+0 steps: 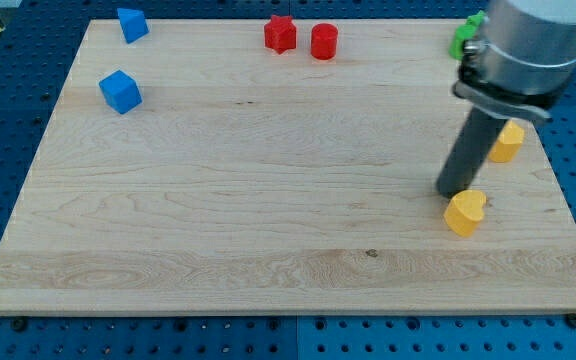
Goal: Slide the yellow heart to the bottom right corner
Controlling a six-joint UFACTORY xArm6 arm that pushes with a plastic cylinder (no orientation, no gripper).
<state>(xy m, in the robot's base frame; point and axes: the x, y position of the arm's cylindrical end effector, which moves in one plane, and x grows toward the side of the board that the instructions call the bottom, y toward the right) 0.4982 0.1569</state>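
The yellow heart (465, 212) lies on the wooden board (268, 200) at the right, below the middle. My tip (453, 193) touches the heart's upper left edge. The dark rod rises from there to the arm's grey body at the view's top right. A second yellow block (509, 142), its shape partly hidden by the rod, sits above and to the right of the heart, apart from it.
A red star (280, 34) and a red cylinder (324, 41) sit at the top middle. Two blue blocks (133, 24) (120, 91) sit at the top left. A green block (464, 40) shows at the top right, partly behind the arm.
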